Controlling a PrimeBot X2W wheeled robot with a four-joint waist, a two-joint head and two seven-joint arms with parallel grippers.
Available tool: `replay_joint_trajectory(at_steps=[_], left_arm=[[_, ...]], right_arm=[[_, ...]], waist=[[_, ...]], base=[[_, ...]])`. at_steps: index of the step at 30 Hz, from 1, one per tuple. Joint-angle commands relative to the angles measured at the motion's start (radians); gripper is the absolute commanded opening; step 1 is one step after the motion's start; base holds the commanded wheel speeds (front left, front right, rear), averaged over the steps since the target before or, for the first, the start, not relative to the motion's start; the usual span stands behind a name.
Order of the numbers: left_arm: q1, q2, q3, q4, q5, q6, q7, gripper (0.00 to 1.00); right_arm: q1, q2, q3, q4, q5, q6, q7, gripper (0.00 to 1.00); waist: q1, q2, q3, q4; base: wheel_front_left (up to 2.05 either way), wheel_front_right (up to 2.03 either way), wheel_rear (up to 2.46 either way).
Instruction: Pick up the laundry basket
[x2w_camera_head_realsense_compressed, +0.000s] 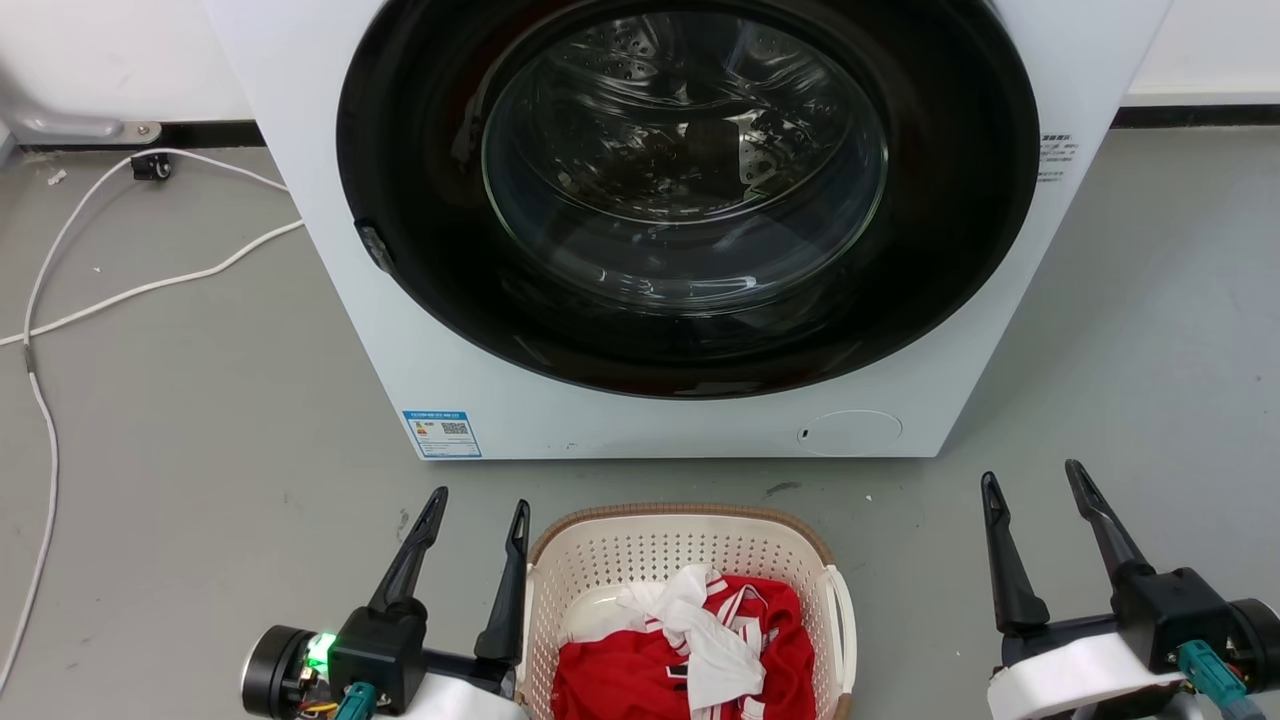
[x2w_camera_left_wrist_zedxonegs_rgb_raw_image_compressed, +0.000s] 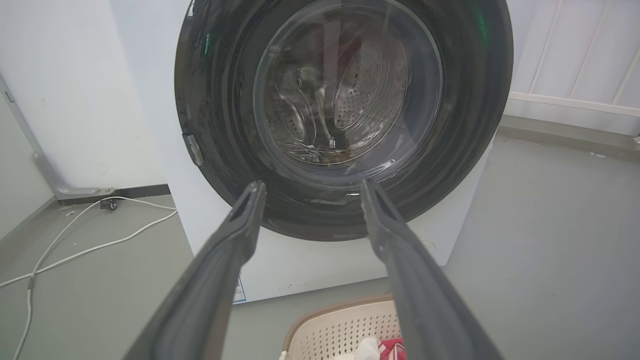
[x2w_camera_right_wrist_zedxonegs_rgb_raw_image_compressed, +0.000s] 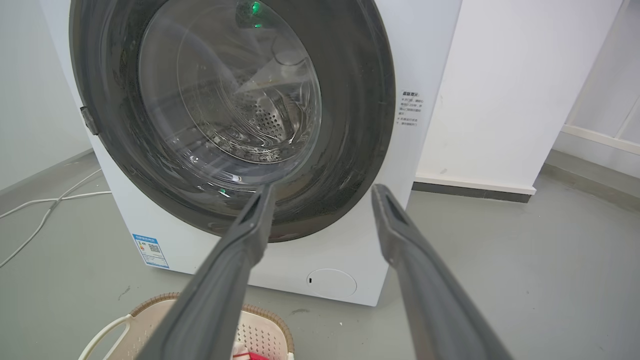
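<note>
The cream laundry basket (x2w_camera_head_realsense_compressed: 640, 550) with a brown rim stands on the floor at the bottom centre of the head view, holding red and white clothes (x2w_camera_head_realsense_compressed: 700, 640). Its white side handle (x2w_camera_head_realsense_compressed: 843, 610) shows on the right. My left gripper (x2w_camera_head_realsense_compressed: 478, 500) is open just left of the basket, its inner finger close beside the rim. My right gripper (x2w_camera_head_realsense_compressed: 1032, 477) is open farther off to the right, apart from the basket. The basket's rim (x2w_camera_left_wrist_zedxonegs_rgb_raw_image_compressed: 340, 312) shows low in the left wrist view between the open left gripper's (x2w_camera_left_wrist_zedxonegs_rgb_raw_image_compressed: 310, 187) fingers, and the basket (x2w_camera_right_wrist_zedxonegs_rgb_raw_image_compressed: 260, 325) shows at the bottom left of the right wrist view below the right gripper (x2w_camera_right_wrist_zedxonegs_rgb_raw_image_compressed: 322, 190).
A white front-loading washer (x2w_camera_head_realsense_compressed: 690, 420) with a shut dark round door (x2w_camera_head_realsense_compressed: 690, 190) stands right behind the basket. White cables (x2w_camera_head_realsense_compressed: 130, 290) trail over the grey floor at the left. A white wall (x2w_camera_right_wrist_zedxonegs_rgb_raw_image_compressed: 500, 100) rises at the right of the washer.
</note>
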Motion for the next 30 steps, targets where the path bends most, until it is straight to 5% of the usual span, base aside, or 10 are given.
replay_joint_trajectory(at_steps=[1,15,30], left_arm=[[0.006,-0.002,0.002,0.001,0.003,-0.005,-0.003,1.0],[-0.01,-0.006,0.013,0.028,-0.029,-0.025,-0.003,1.0],[-0.228,-0.001,0.081,0.234,-0.046,-0.046,-0.003,1.0]], right_arm=[[-0.009,-0.001,-0.002,-0.002,0.009,0.0,-0.002,1.0],[-0.029,-0.001,-0.006,0.008,0.029,0.0,-0.002,1.0],[-0.201,-0.001,0.008,0.121,0.07,0.0,-0.002,1.0]], waist=[[0.0,0.0,0.001,0.001],[0.0,0.0,0.042,-0.004],[0.0,0.0,0.354,-0.027]], base=[[0.0,0.0,0.0],[0.0,0.0,0.0],[0.0,0.0,0.0]])
